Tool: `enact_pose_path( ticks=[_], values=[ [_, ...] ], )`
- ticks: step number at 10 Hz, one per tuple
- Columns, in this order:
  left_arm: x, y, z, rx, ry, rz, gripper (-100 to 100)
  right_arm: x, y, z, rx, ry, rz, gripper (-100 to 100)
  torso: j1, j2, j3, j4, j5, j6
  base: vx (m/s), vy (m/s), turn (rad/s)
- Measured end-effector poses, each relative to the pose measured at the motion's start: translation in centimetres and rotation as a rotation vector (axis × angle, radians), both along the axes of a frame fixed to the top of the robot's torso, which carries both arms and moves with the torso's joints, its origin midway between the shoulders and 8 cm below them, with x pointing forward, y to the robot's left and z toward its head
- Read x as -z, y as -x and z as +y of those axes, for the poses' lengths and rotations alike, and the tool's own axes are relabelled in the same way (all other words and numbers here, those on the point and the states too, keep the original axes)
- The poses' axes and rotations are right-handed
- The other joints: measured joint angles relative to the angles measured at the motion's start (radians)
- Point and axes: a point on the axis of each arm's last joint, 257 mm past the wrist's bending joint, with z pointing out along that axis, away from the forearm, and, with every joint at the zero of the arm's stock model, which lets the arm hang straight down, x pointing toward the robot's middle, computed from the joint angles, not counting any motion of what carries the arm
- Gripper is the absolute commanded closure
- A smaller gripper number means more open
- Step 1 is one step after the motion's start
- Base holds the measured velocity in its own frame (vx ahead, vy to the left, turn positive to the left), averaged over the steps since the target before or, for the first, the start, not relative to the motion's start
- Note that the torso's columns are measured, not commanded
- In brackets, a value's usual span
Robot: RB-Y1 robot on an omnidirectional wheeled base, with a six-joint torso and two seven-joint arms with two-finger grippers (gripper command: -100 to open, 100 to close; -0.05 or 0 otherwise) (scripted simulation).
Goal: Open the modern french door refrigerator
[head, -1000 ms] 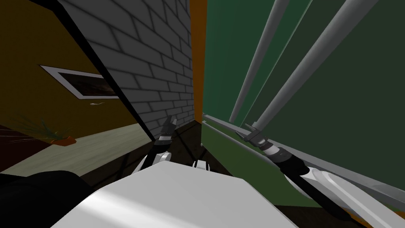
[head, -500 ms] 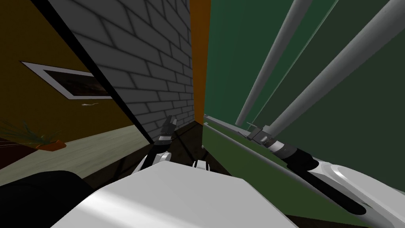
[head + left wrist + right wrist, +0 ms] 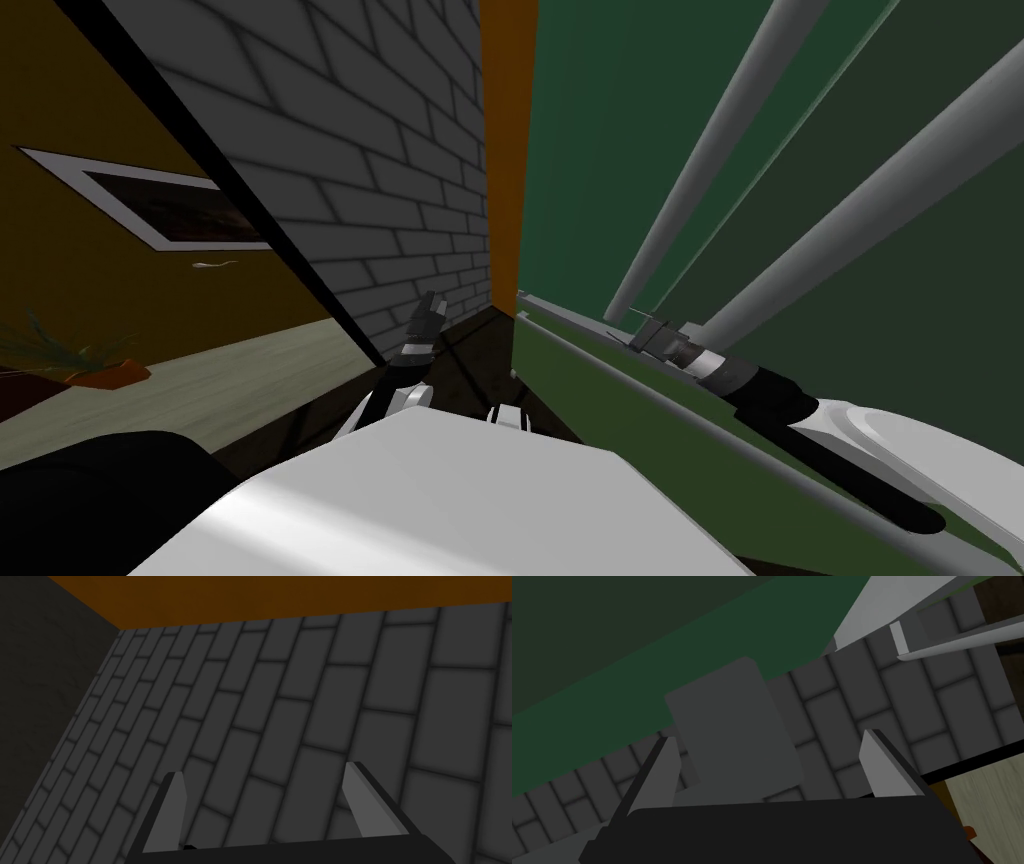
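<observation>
Grey handle [image 3: 732,726] sits between spread fingers of right gripper [image 3: 768,737], unclamped; long axis runs up green door [image 3: 600,120]. Left gripper [image 3: 265,768] also spread, farther off.

The refrigerator [image 3: 600,150], filling the right of the head view, has smooth, matt dark green doors. Its 3 bar handles [image 3: 703,170] are smooth grey with a soft sheen. The brick wall [image 3: 350,150] at upper centre is matt grey. The floor [image 3: 230,375] at lower left shows pale wood grain.

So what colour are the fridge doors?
The fridge doors are dark green, with light grey bar handles; clearest in the head view.
</observation>
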Motion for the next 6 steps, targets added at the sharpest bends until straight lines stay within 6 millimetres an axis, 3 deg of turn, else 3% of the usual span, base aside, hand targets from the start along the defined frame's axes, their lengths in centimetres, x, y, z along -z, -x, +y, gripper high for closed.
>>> enact_pose_path(
  ticks=[1,6],
  values=[
    [0.0,0.0,0.0,0.000,0.000,0.000,0,-0.4,-0.1,-0.1,0.003,0.000,-0.008,100,0.000,-0.001,0.000,-0.003,-0.002,0.000,0.093,0.060,-0.378],
    [0.0,0.0,0.0,0.000,0.000,0.000,0,0.2,1.6,3.8,-0.077,0.007,0.006,100,0.006,0.003,0.002,0.004,0.004,0.000,0.088,0.094,-0.348]
  ],
)
